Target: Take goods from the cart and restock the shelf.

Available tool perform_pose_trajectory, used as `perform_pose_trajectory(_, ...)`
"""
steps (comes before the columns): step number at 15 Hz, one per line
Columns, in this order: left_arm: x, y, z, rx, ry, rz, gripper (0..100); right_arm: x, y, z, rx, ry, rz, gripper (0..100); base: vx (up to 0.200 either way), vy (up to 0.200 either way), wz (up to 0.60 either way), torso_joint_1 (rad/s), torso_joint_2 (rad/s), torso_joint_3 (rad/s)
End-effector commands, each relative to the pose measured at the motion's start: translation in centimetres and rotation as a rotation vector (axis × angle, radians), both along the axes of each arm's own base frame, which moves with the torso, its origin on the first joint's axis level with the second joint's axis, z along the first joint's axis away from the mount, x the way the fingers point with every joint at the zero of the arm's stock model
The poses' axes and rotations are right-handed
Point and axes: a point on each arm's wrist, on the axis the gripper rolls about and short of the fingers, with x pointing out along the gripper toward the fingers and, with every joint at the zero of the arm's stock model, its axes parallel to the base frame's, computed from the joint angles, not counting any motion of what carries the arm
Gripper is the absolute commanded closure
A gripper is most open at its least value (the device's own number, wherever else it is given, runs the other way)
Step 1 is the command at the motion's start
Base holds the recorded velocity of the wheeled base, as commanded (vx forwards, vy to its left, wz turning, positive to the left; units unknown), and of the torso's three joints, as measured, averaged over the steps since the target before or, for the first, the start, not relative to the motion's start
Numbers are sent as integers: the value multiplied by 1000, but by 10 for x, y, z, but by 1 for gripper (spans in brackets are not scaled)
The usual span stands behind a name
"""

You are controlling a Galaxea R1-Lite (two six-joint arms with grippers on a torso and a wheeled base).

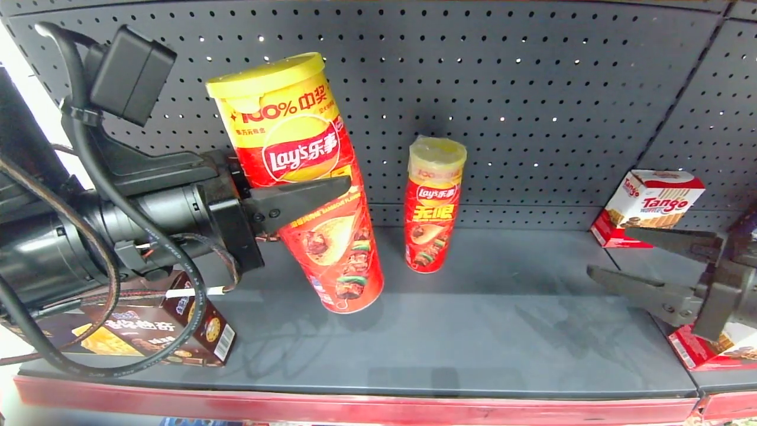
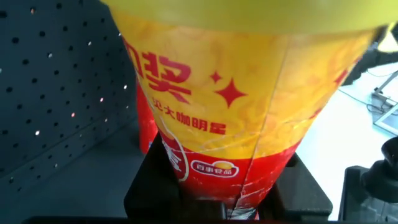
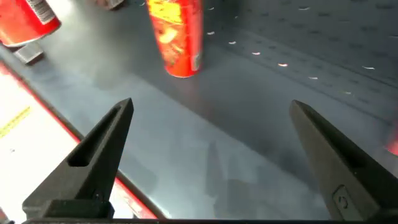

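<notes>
My left gripper (image 1: 319,195) is shut on a tall red chips can (image 1: 307,177) with a yellow lid, gripping it around the middle. The can leans, its base low over the dark shelf board (image 1: 473,331); I cannot tell whether it touches. In the left wrist view the held can (image 2: 236,112) stands between the gripper (image 2: 227,199)'s black fingers (image 2: 149,186). A second, smaller chips can (image 1: 434,207) stands upright near the pegboard, to the right of the held one; it also appears as the upright can (image 3: 177,37) in the right wrist view. My right gripper (image 1: 621,254) hangs open over the shelf's right side, its fingers (image 3: 99,162) wide apart.
A dark cookie box (image 1: 148,337) lies at the shelf's front left under my left arm. A wafer box (image 1: 650,204) leans at the back right, and a red box (image 1: 709,352) lies at the front right. The shelf has a red front edge (image 1: 355,405) and a pegboard back (image 1: 532,89).
</notes>
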Motion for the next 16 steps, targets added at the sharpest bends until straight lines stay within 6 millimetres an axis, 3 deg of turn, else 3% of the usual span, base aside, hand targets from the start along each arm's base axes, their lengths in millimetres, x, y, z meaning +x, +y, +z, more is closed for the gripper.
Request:
perform_pose_trajectory(1,1,1,-3,4,8,5,100,37,12,-9,-25,37,35,0,0,0,0,0,0,0)
perform_pose_trajectory(6,4,4,-8,13,25,22,100,103,21,-12,-25,6,164,0,0,0,0,0,0,0)
perform_pose_trajectory(8,6,4,-10,17,35,27,100,125,26,-6,-4,-29,343,0,0,0,0,0,0,0)
perform_pose_trajectory(10,8,8,-10,16,35,44,100,147,28,-12,-22,-94,484,0,0,0,0,0,0,0)
perform_pose_trajectory(11,7,8,-10,17,36,45,100,167,27,-18,-36,-171,575,0,0,0,0,0,0,0)
perform_pose_trajectory(16,9,11,-11,18,38,54,100,191,41,-22,-33,-197,622,0,0,0,0,0,0,0)
